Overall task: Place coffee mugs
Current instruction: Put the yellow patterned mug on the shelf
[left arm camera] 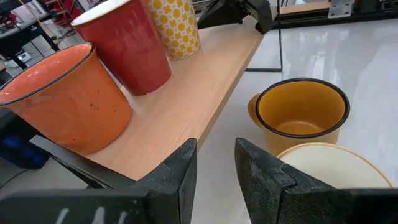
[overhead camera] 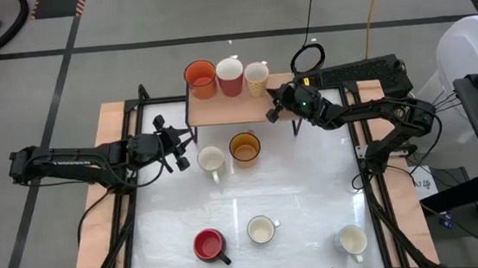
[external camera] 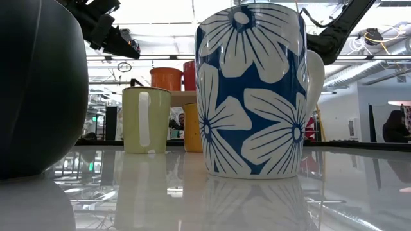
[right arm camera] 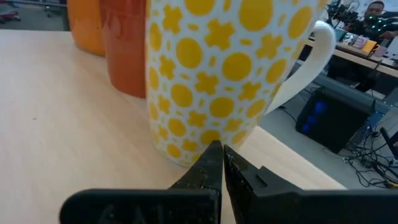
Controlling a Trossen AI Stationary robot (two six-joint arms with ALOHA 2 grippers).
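Three coffee mugs stand on a wooden shelf (overhead camera: 237, 108) at the table's far side: an orange one (overhead camera: 200, 78), a red one (overhead camera: 230, 76) and a white one with yellow dots (overhead camera: 257, 78), its handle (right arm camera: 305, 59) showing in the right wrist view. My right gripper (overhead camera: 273, 114) is shut over the shelf, its tips (right arm camera: 219, 158) pointing at the dotted mug's base from a short way off. My left gripper (overhead camera: 181, 149) hangs left of a cream mug (overhead camera: 211, 161) and an amber mug (overhead camera: 244, 147), narrowly open (left arm camera: 216, 180) with nothing between its fingers.
Near the front edge stand a red mug (overhead camera: 210, 245), a white mug (overhead camera: 262, 230) and another white mug (overhead camera: 351, 240). In the low view a blue-flowered mug (external camera: 250, 90) fills the foreground. Free shelf room lies in front of the three mugs.
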